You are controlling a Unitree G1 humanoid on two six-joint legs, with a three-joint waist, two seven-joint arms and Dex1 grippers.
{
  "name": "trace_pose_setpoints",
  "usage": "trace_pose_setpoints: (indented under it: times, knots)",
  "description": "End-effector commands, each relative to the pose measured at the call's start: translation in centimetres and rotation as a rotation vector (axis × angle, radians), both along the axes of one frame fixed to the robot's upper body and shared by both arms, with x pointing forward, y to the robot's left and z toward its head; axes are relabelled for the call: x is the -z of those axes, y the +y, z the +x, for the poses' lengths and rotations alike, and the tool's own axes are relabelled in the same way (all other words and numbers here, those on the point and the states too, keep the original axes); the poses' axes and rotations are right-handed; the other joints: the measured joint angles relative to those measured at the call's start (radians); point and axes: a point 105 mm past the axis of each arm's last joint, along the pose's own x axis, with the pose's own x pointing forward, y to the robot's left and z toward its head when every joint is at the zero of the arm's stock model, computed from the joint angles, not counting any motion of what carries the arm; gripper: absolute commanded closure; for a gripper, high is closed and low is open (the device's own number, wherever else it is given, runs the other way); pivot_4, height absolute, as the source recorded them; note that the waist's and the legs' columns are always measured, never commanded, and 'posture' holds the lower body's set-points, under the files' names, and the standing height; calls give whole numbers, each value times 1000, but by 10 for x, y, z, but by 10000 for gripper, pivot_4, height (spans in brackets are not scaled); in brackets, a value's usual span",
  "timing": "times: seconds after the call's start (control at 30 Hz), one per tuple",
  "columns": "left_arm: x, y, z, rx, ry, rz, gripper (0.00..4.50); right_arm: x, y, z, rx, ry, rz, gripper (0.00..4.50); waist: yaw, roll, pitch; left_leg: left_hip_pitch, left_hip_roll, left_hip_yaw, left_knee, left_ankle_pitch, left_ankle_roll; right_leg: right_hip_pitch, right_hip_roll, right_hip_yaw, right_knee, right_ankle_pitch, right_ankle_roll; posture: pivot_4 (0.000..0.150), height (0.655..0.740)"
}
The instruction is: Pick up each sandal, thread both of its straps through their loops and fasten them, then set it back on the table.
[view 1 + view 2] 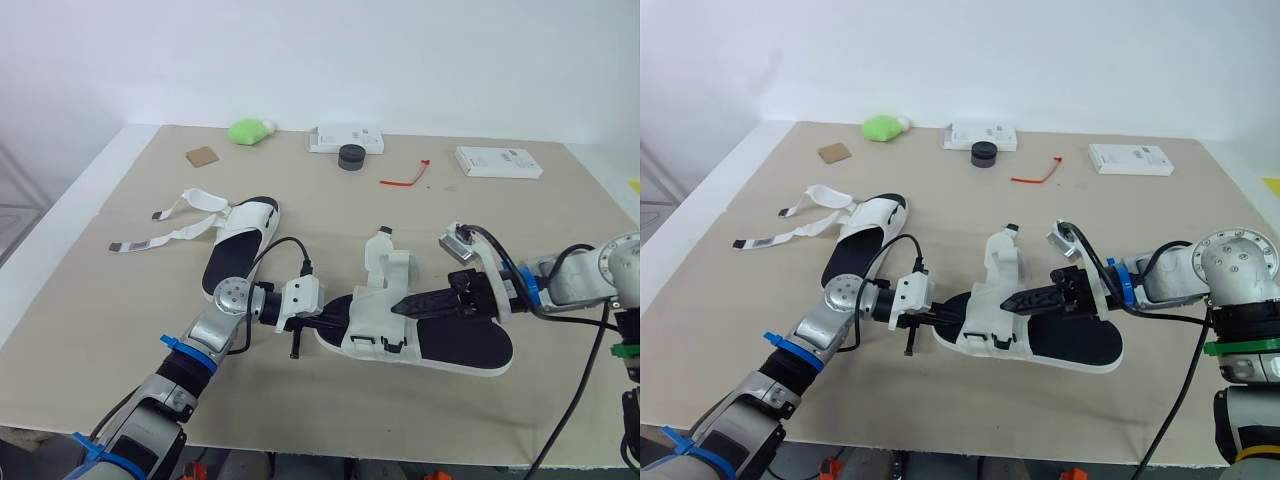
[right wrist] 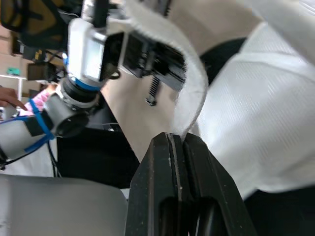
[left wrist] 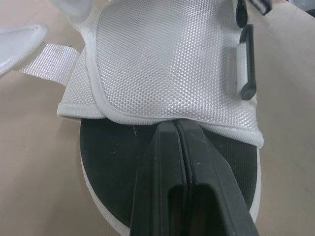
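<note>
Head view: the near sandal (image 1: 450, 345) lies on the desk (image 1: 120, 300) at its near middle, black footbed up and white upper raised. The left pincer (image 1: 340, 312) meets its left end. The right pincer (image 1: 397, 308) reaches in from the right over the footbed to the upper. The far sandal (image 1: 245, 230) lies to the left and farther back, its loose straps (image 1: 165, 225) spread flat towards the left.

Left wrist view: the left pincer (image 3: 175, 123) is pressed narrow, fingers together, its tip at the hem of the white mesh upper above the black footbed.

Right wrist view: the right pincer (image 2: 178, 137) is clamped on a white strap (image 2: 189, 93) that curves up from its tips.
</note>
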Motion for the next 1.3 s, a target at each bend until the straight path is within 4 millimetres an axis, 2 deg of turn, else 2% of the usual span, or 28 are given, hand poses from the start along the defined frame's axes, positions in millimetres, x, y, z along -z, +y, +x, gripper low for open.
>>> trace_pose_setpoints:
  times: [0.03,0.27,0.43,0.63,0.87,1.3]
  knots:
    - [62,21,-11,-66,172,205,45000,-12,-4,12,31,-33,6,44090,0,0,0,0,0,0,0,0,0,0,0,0,0,0,0,1500,7400]
    - [62,20,-10,-71,173,201,45000,-15,-6,22,41,-22,-12,44090,0,1,-1,0,-1,0,0,0,0,0,0,0,0,0,0,1500,7400]
    - [62,20,-10,-79,178,196,45000,-8,-5,18,13,8,-28,44090,0,2,-1,0,-1,0,0,0,0,0,0,0,0,0,0,1500,7400]
    - [64,21,-10,-87,184,195,45000,-11,-2,11,-34,26,-15,44090,0,2,-1,0,-1,0,0,0,0,0,0,0,0,0,0,1500,7400]
    - [65,19,-10,-91,192,191,45000,-12,0,14,-31,62,-18,44090,0,3,-1,0,0,0,0,0,0,-1,0,0,0,0,0,1500,7400]
    - [68,17,-12,-94,207,184,45000,-26,4,22,-26,71,5,44090,0,3,-1,-1,-1,0,0,0,0,-1,-1,1,0,0,0,1500,7400]
